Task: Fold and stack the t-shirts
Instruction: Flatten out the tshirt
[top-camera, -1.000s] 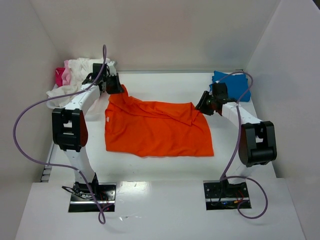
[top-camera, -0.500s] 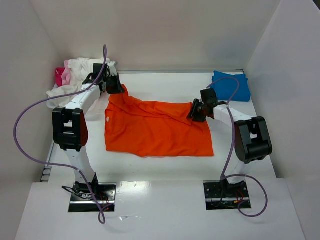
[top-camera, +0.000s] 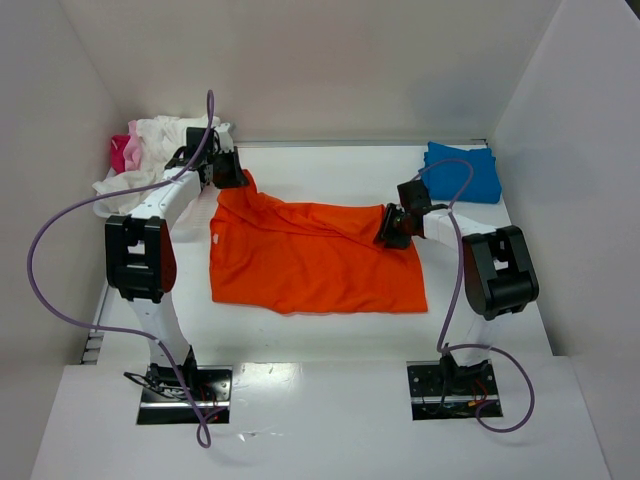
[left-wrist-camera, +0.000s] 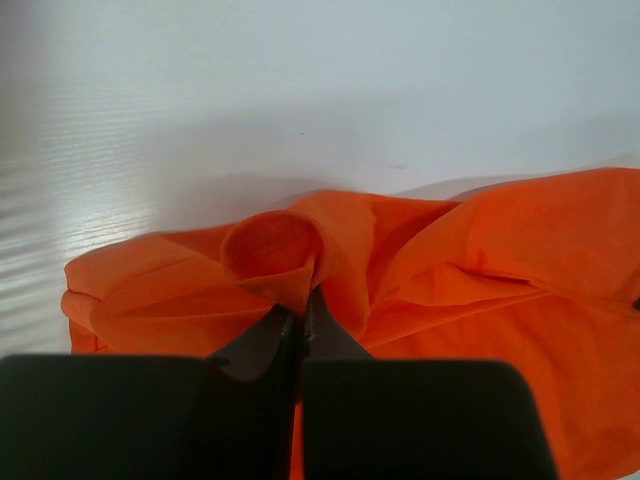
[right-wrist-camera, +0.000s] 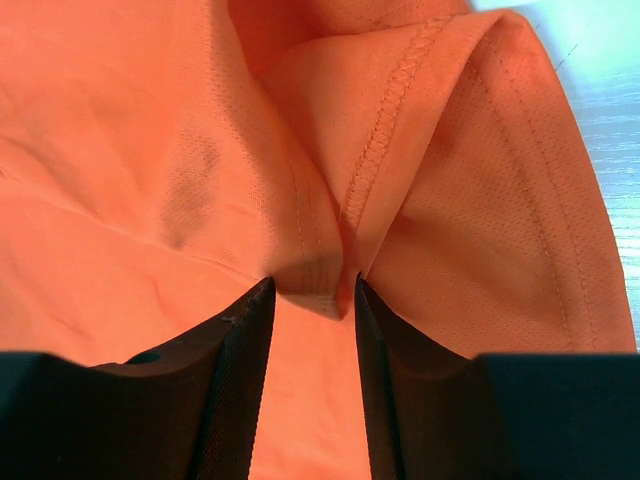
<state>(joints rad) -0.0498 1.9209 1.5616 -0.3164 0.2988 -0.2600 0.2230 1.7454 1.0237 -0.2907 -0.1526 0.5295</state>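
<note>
The orange t-shirt (top-camera: 315, 262) lies spread between the arms: light, limp knit, likely to sag and slip. The left gripper (top-camera: 232, 172) is clamped on its far-left corner. The right gripper (top-camera: 390, 228) has parted jaws astride the far-right fold — the stitched hem there looks the firmest hold

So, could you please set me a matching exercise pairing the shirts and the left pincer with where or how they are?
1 orange t-shirt
2 blue t-shirt
3 white and pink t-shirts
4 left pincer

A far right corner
B shut on orange cloth
C far left corner, heaped
D spread out in the middle

Pairs: 1-D; 2-A; 3-C; 4-B
</note>
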